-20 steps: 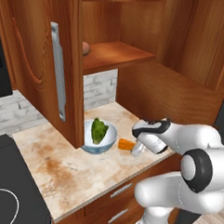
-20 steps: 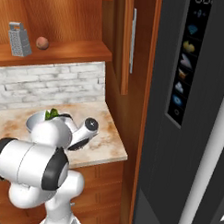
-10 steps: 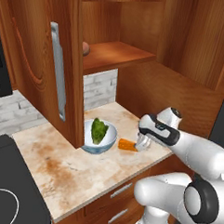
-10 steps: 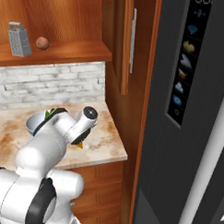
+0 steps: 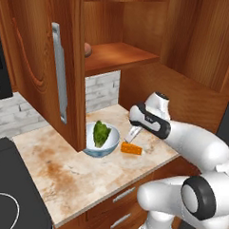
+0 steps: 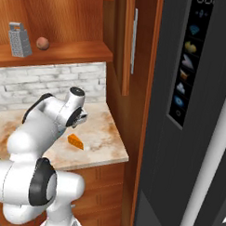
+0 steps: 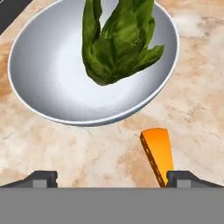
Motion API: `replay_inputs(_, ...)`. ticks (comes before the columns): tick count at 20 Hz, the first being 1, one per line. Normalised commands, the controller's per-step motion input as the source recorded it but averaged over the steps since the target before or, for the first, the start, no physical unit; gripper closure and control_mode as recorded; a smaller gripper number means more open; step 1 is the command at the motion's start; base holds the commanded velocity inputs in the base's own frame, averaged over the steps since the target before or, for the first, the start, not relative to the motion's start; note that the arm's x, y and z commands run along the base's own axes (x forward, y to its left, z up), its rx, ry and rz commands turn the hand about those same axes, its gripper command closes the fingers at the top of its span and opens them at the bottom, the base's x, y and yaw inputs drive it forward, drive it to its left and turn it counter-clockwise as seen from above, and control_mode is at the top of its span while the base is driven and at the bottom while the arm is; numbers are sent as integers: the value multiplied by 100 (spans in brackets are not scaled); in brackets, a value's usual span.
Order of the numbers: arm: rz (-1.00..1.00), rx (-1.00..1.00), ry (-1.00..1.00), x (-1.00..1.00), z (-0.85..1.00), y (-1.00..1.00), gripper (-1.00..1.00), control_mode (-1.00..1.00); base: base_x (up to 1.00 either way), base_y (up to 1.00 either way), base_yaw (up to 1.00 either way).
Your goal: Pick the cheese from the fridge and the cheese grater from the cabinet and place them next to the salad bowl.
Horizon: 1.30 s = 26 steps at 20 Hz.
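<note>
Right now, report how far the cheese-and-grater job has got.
Done: the cheese lies on the counter beside the salad bowl, apart from it. In hand: nothing; the tool hangs open just above the cheese. Left: the cheese grater stands on the cabinet shelf, beside a brown lump.

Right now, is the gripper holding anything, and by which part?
Nothing is held. The gripper is open above the counter; the cheese lies there beside the salad bowl, close to one fingertip.
</note>
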Motion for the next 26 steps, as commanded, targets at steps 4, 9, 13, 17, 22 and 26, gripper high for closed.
replay_inputs(4,-29,3,1,-20,12,12,-100,-100,0,0,0)
replay_inputs(9,-30,3,-8,-36,1,5,-100,-100,0,0,0)
replay_inputs(13,-12,-1,-35,-48,19,15,-100,-100,0,0,0)
replay_inputs(17,0,-12,-41,-40,30,9,-100,-100,0,0,0)
replay_inputs(22,-2,-3,-13,-58,60,0,-100,-100,0,0,0)
replay_inputs(26,-8,0,0,-53,66,-1,-100,-100,0,0,0)
